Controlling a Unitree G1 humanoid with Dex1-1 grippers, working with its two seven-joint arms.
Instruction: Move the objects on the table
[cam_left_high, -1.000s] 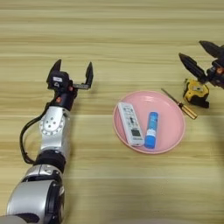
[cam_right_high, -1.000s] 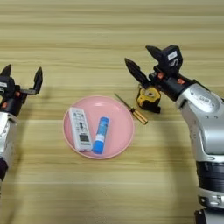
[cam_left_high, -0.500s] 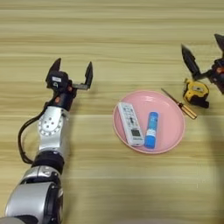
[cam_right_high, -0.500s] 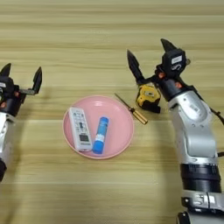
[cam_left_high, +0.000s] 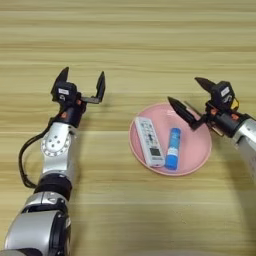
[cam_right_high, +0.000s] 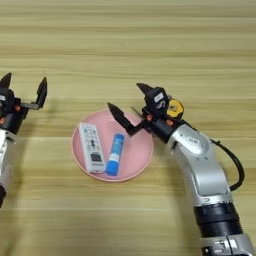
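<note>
In the left eye view the left gripper (cam_left_high: 81, 84) hovers spread over the table (cam_left_high: 125, 40), left of the plate (cam_left_high: 197, 160) holding remote (cam_left_high: 149, 141) and tube (cam_left_high: 172, 148), while in the right eye view the right gripper (cam_right_high: 130, 106) is spread above the plate's right rim, the tape measure (cam_right_high: 174, 107) just behind it.

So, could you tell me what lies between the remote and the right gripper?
The blue tube lies there on the pink plate, beside the remote; past it is bare plate up to the open right gripper. Both views show it.
</note>
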